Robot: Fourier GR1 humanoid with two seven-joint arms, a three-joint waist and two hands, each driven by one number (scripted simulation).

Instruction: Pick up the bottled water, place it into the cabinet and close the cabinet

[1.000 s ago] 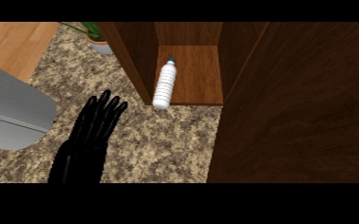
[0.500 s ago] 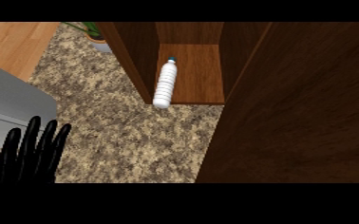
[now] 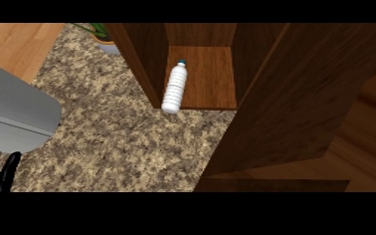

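The bottled water (image 3: 175,87), white with a teal cap, lies on its side on the cabinet's floor (image 3: 209,79), against the left wall, its base at the front edge. The cabinet's door (image 3: 294,94) stands as a large brown panel at the right, slanting across the view beside the opening. Of my left hand (image 3: 10,171) only a thin, curved black finger shows at the lower left edge, far from the bottle and holding nothing. My right hand is out of view.
Speckled granite counter (image 3: 125,139) spreads in front of the cabinet. A grey appliance stands at the left edge. A potted plant (image 3: 103,39) stands at the back, left of the cabinet.
My left hand has drawn back down and to the left, almost out of view. The door panel now shows its lower edge. The bottle has not moved.
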